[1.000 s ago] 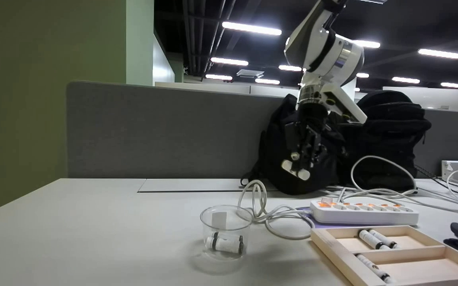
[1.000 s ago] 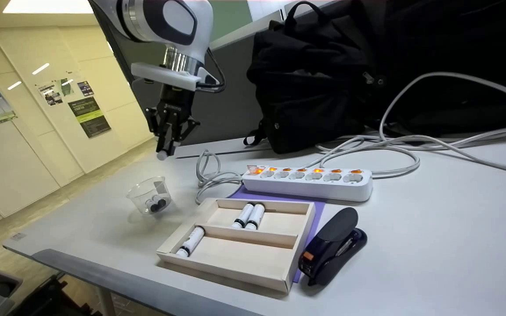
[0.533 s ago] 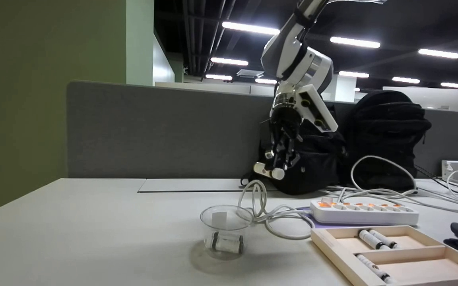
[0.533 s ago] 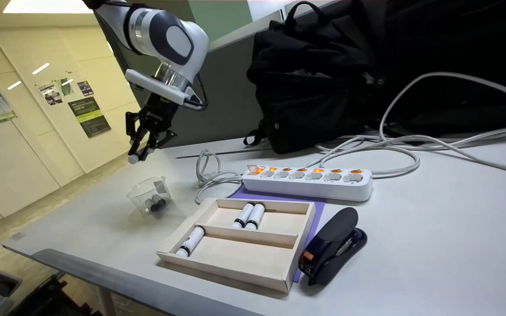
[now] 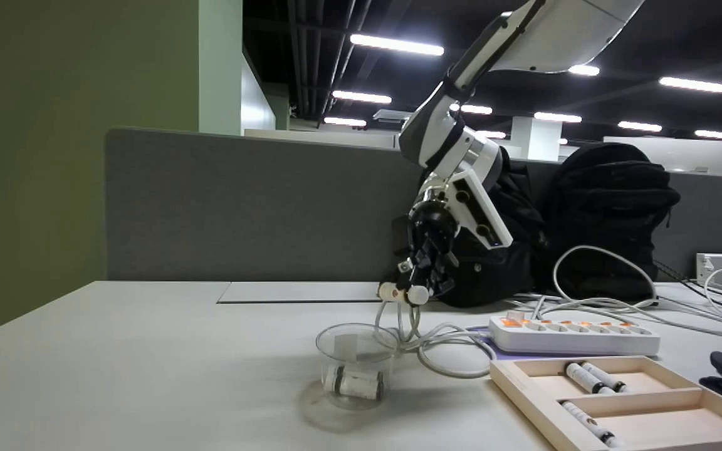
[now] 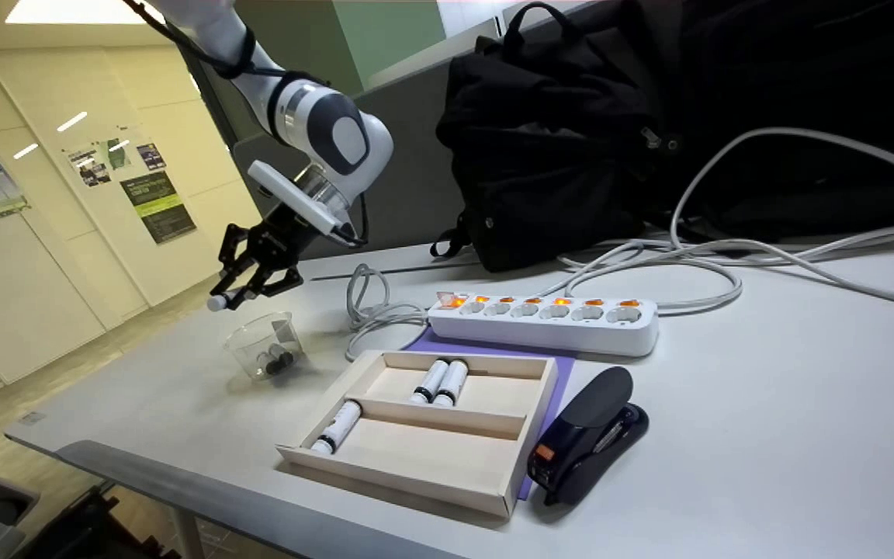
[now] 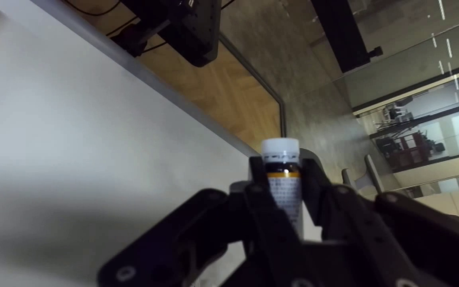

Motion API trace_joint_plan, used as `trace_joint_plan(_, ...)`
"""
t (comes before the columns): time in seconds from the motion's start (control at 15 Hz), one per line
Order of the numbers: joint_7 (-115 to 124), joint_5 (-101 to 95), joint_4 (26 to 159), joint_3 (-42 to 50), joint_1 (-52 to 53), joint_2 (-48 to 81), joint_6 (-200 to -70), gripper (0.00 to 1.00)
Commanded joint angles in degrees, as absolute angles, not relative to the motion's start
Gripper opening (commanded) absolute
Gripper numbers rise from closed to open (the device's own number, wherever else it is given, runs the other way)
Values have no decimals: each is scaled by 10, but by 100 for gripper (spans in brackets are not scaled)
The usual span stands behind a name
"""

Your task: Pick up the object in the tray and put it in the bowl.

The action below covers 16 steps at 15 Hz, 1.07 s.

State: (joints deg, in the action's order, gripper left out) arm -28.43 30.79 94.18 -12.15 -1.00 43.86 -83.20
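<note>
One vial [image 7: 283,185] sits clamped in the tool [image 7: 283,170], its fingers [image 7: 312,179] pressing on either side of the body. Seen from the wrist, the white cap pokes out past the fingertips, with a dark neck and an orange band just under it and a printed label between the fingers. In both exterior views a round pale end juts out beyond the dark fingertips. The tool hangs tilted above the bench [image 5: 148,376], and the vial is near the bowl [image 5: 356,361], apart from it and showing higher up than its rim; whether any of it stands over the bowl is hard to judge from these angles.

Other vials [image 5: 360,383] lie on their sides inside the clear bowl. The tray [image 6: 393,481] carries three: a pair [image 6: 451,381] side by side in one compartment, and a single one [image 6: 337,426] across the divider, along the end wall. Just behind the tray stands the white strip [image 6: 544,328], some of its switches lit orange. A dark stapler [image 6: 583,435] lies beside the tray, and a black backpack [image 6: 548,155] rests behind the strip.
</note>
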Motion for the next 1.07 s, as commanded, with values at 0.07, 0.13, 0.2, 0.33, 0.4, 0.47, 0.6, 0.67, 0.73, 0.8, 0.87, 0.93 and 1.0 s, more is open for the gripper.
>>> trace_joint_plan(0.07, -266, 329, 869, -128, -12, 501, -784, 7)
trace_joint_plan(0.13, -265, 330, 859, -129, -9, 511, -781, 7)
trace_joint_plan(0.2, -262, 332, 850, -129, -7, 520, -777, 7)
trace_joint_plan(0.33, -253, 331, 833, -130, -1, 537, -770, 7)
trace_joint_plan(0.4, -253, 331, 825, -132, 0, 545, -766, 7)
trace_joint_plan(0.47, -250, 330, 815, -133, 2, 553, -760, 7)
trace_joint_plan(0.6, -243, 326, 800, -134, 7, 566, -750, 7)
trace_joint_plan(0.67, -242, 326, 795, -134, 8, 570, -745, 7)
trace_joint_plan(0.73, -244, 324, 789, -134, 10, 573, -742, 52)
trace_joint_plan(0.8, -243, 323, 782, -134, 10, 577, -737, 53)
trace_joint_plan(0.87, -242, 324, 776, -135, 10, 579, -733, 58)
trace_joint_plan(0.93, -242, 324, 771, -135, 10, 581, -727, 65)
trace_joint_plan(1.0, -242, 324, 766, -135, 11, 582, -723, 73)
